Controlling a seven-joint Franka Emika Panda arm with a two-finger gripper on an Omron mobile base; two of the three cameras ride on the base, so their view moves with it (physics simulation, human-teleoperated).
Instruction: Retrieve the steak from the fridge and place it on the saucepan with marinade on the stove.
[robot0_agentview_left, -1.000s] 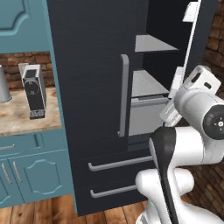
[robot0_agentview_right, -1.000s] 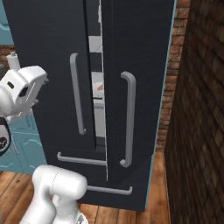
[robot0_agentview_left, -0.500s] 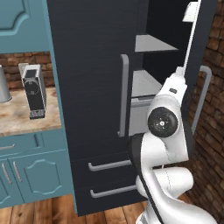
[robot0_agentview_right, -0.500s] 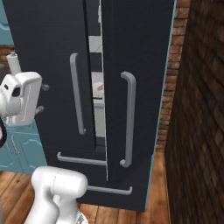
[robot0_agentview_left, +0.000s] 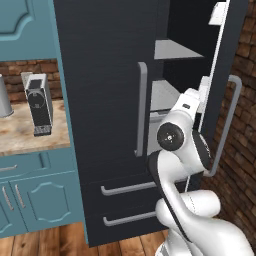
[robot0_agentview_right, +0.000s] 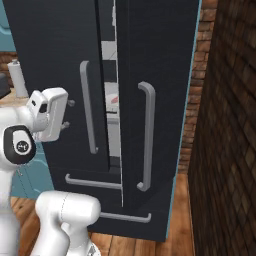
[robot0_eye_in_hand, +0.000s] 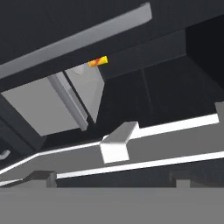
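One door of the fridge (robot0_agentview_left: 105, 100) stands ajar, grey shelves showing; I judge the retrieval step barely begun. My gripper (robot0_agentview_right: 67, 114) hangs by the door gap with jaws spread wide, holding nothing. A reddish patch on a shelf in the right base view is probably the steak (robot0_agentview_right: 114, 100). Next I must reach through the gap onto that shelf.

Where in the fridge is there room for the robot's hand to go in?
The fridge has its right door swung open. The gap between that door and the shut left door is free, and bare grey shelves show above the arm. In the right base view the opening looks like a thin slit beside the two silver handles, with something reddish on a shelf.
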